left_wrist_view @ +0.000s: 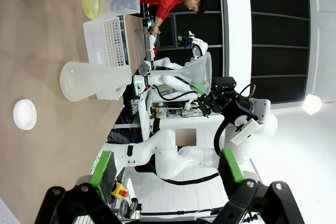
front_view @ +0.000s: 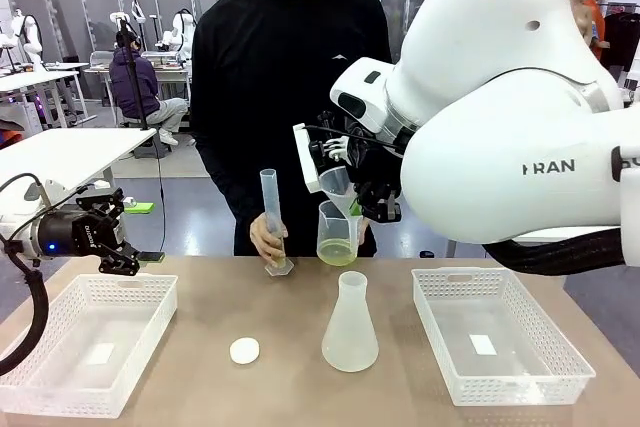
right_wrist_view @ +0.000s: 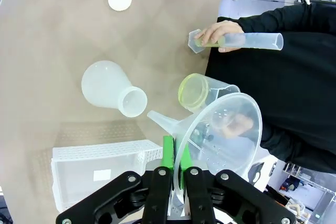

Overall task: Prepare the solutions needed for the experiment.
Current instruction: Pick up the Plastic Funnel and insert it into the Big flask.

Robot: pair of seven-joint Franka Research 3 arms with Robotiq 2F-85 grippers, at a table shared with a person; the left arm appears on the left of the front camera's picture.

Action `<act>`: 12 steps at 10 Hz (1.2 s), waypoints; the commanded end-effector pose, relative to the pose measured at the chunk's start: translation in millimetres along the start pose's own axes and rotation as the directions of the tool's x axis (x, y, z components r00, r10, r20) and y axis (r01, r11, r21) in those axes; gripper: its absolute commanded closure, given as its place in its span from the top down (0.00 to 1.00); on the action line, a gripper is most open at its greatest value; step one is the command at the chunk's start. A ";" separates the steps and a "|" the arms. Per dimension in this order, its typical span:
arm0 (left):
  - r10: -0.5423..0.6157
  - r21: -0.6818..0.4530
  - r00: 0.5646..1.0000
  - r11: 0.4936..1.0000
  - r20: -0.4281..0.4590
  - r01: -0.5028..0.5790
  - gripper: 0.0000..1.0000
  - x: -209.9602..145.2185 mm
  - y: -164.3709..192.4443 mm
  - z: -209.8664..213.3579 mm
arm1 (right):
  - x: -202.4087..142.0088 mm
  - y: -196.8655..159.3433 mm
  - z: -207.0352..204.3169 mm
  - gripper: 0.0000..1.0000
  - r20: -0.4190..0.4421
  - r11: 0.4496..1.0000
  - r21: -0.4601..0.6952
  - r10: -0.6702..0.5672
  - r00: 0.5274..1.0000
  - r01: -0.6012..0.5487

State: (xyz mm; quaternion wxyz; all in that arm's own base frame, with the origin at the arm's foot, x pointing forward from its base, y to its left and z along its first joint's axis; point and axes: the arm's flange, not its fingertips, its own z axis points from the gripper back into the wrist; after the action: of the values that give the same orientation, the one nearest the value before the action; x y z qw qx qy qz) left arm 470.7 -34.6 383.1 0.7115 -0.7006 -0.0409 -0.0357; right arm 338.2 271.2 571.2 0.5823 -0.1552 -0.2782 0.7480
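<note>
1. At the far edge of the table [front_view: 280, 307], the solutions [front_view: 338, 255] lie as a shallow layer in the bottom of a clear beaker [front_view: 337, 232] that the person holds just off the table.
2. Just beside it, the person's hand [front_view: 266, 237] steadies a tall measuring cylinder [front_view: 270, 202].
3. Right above the beaker, the right gripper [right_wrist_view: 174, 156] is clamped on the rim of a clear funnel [right_wrist_view: 226, 129], which hangs tilted.
4. Nearer the robot, an empty conical flask [front_view: 350, 325] stands upright with its narrow neck uncovered. The funnel is not over it.
5. Off to the side, the left gripper [left_wrist_view: 167, 163] hovers above the left basket [front_view: 60, 399], pads spread, holding nothing.
6. Likely risks:
   - The funnel is pinched only by its thin rim and could twist or slip.
   - Its spout could knock the light flask over.
   - It could clip the beaker and spill the liquid.
   - Pouring before the spout sits in the neck would wet the table.
7. The liquid is pale yellow-green and translucent, with only a small amount present.
</note>
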 end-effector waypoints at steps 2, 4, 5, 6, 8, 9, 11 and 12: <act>-0.010 0.005 1.000 1.000 -0.009 0.010 1.00 -1.1 -1.6 0.6 | -10.0 13.5 -6.9 0.05 0.034 1.000 0.003 -0.019 0.999 0.019; -0.010 0.005 1.000 1.000 -0.009 0.010 1.00 -1.1 -1.6 0.6 | -15.9 16.8 -16.0 0.05 0.033 0.999 0.021 -0.044 0.998 0.044; -0.010 0.005 1.000 1.000 -0.009 0.010 1.00 -1.1 -1.6 0.6 | -18.7 18.0 -21.0 0.05 0.037 0.998 0.031 -0.054 0.998 0.053; -0.010 0.005 1.000 1.000 -0.009 0.010 1.00 -1.1 -1.6 0.6 | -20.7 19.5 -25.3 0.05 0.038 0.997 0.042 -0.065 0.997 0.063; -0.010 0.005 1.000 1.000 -0.009 0.010 1.00 -1.1 -1.6 0.6 | -24.3 21.0 -34.3 0.05 0.052 0.996 0.045 -0.074 0.996 0.072; -0.010 0.005 1.000 1.000 -0.009 0.010 1.00 -1.1 -1.6 0.6 | -25.9 21.4 -38.1 0.05 0.051 0.997 0.037 -0.075 0.996 0.073; -0.010 0.005 1.000 1.000 -0.009 0.010 1.00 -1.1 -1.6 0.6 | -27.5 22.6 -43.3 0.05 0.061 0.995 0.047 -0.087 0.994 0.085; -0.010 0.005 1.000 1.000 -0.009 0.010 1.00 -1.1 -1.6 0.6 | -28.4 23.1 -46.8 0.05 0.068 0.996 0.043 -0.085 0.994 0.082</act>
State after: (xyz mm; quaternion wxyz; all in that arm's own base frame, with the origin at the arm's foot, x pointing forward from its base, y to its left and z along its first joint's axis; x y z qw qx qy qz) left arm 470.7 -34.5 383.1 0.7115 -0.7006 -0.0409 -0.0357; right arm 351.6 253.4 524.5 0.6128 -0.1202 -0.2765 0.7304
